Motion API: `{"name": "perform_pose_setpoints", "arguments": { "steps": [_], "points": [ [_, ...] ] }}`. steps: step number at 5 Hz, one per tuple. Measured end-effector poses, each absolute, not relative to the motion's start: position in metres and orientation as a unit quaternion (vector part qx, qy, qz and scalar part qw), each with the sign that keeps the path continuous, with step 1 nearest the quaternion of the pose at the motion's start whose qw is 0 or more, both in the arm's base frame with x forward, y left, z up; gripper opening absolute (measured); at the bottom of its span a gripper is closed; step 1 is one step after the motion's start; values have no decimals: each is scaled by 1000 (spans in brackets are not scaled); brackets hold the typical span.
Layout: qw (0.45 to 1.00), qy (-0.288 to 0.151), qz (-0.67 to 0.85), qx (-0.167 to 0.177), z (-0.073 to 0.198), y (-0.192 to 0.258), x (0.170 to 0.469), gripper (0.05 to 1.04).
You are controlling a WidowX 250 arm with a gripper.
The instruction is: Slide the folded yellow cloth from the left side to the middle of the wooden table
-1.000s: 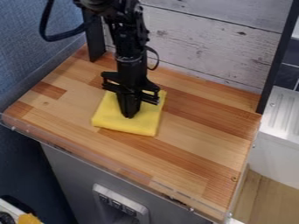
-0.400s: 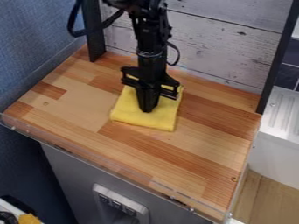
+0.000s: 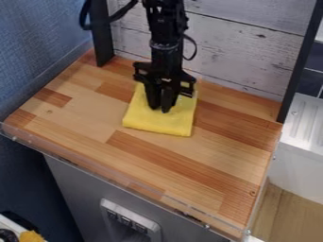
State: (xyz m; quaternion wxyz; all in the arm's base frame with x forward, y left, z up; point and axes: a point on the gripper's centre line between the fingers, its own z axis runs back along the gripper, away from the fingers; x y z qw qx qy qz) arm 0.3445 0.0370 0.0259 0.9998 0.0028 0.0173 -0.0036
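The black gripper [image 3: 160, 109] points straight down over a folded yellow cloth [image 3: 163, 122], which lies flat on the wooden counter [image 3: 214, 142] toward its back. Its two fingertips stand slightly apart, with yellow showing around them, at or just above the cloth's upper surface. The cloth's front half is uncovered, while the gripper body hides part of its back half.
Behind the counter stands a whitewashed plank wall [image 3: 240, 52], with a black post [image 3: 101, 35] at the left and another at the right. A clear strip [image 3: 114, 175] edges the front. White ridged surface [image 3: 306, 120] lies to the right.
Gripper and cloth have moved right and somewhat toward the back wall. The fingers, together before, have parted a little.
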Motion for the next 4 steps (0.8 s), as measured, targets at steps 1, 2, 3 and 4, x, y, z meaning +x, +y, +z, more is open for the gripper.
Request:
{"name": "perform_pose_setpoints", "arguments": {
  "steps": [1, 2, 3, 4],
  "points": [
    [1000, 23, 2, 2, 38, 58, 341, 786],
    [1000, 10, 2, -3, 61, 78, 339, 991],
    [1000, 0, 2, -7, 81, 97, 333, 999],
    [1000, -11, -2, -4, 101, 109, 325, 999]
  ]
}}
